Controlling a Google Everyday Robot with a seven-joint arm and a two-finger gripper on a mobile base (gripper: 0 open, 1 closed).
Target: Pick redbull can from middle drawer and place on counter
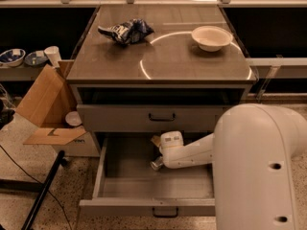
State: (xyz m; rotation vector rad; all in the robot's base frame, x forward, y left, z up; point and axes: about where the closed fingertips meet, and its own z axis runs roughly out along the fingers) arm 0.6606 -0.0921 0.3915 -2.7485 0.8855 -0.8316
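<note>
The middle drawer (pixel 125 169) is pulled out below the counter (pixel 192 63), its grey floor showing. My white arm reaches into it from the right. The gripper (pixel 160 153) sits low inside the drawer near its centre, at the end of the rounded white wrist. A small silvery cylinder, the redbull can (pixel 156 164), pokes out tilted just below and left of the wrist, right at the gripper. It is not held; the gripper is open.
On the counter lie a dark blue-and-white snack bag (pixel 126 31) at the back left and a white bowl (pixel 211 37) at the back right. The drawer above (pixel 161 117) is closed. An open cardboard box (pixel 45 104) and a black stand leg (pixel 42 195) are on the left.
</note>
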